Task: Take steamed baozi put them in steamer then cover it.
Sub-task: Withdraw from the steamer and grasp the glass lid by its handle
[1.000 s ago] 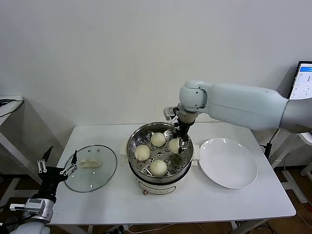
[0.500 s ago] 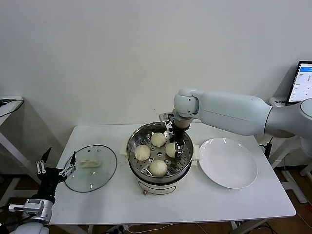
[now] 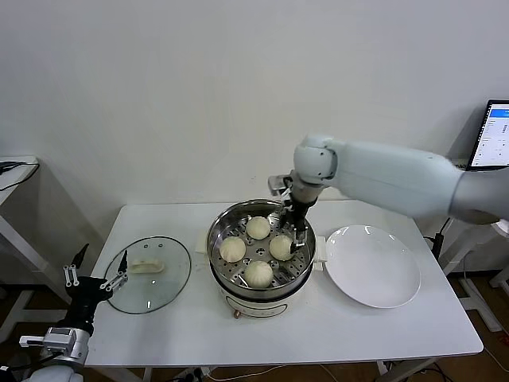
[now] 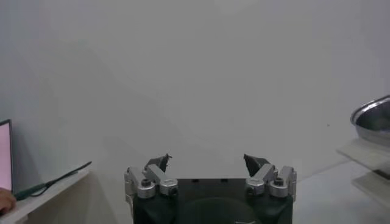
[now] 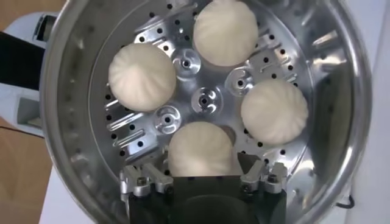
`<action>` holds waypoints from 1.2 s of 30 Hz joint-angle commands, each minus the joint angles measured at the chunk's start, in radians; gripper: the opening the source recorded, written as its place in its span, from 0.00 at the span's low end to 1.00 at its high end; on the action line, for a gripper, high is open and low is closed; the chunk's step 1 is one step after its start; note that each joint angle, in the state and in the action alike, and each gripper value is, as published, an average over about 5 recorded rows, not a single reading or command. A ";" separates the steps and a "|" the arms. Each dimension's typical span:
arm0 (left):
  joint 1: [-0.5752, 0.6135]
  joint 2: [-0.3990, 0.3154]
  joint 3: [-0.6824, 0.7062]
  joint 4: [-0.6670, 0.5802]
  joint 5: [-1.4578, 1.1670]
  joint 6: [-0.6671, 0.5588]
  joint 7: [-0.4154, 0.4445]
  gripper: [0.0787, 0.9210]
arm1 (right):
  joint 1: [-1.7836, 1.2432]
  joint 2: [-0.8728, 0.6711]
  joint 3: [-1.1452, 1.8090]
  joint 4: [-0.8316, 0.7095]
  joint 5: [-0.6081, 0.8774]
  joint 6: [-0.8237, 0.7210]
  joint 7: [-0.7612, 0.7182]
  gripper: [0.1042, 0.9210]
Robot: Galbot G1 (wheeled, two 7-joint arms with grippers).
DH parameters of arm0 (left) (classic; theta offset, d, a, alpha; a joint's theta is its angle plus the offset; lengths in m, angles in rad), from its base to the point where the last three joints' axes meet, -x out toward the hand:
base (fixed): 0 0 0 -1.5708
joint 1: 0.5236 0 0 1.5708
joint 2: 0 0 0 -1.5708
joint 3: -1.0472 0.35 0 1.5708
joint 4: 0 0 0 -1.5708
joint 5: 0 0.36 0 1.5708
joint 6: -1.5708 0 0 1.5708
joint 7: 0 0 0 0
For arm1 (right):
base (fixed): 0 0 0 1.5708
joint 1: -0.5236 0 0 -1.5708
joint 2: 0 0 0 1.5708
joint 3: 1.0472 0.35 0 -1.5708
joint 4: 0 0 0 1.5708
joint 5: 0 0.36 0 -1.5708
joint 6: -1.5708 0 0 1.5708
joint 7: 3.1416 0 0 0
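My left arm sits parked low off the near-left corner of the white counter (image 3: pixel 159 334), its left gripper (image 3: pixel 94 280) pointing up and away from me with the fingers spread wide and nothing between them. Just beyond those fingertips, flat on the counter, lies the round clear glass cover (image 3: pixel 149 273) with its metal rim and white block handle facing up.

My right arm reaches in from the right side, elbow high, forearm turned down so the right gripper (image 3: pixel 296 236) points straight into the large shiny steel steamer (image 3: pixel 216 239). In the right wrist view the fingers (image 5: pixel 144 180) stand apart on either side of a cream-white pleated steamed bun (image 5: pixel 201 149), which rests on the perforated steel tray (image 5: pixel 204 99); I cannot tell whether the fingertips touch it. The jaws are parted, not clamped.

Beyond that bun, three more cream-white pleated buns sit on the same tray, ringed around its centre, all with pleats up. To the gripper's right, just beside the steamer, a flat round white plate (image 3: pixel 371 266) lies on the counter.
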 commanded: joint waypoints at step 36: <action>-0.041 -0.017 0.122 0.029 0.110 -0.060 -0.048 0.88 | -2.066 0.012 2.043 0.727 0.148 0.651 1.253 0.88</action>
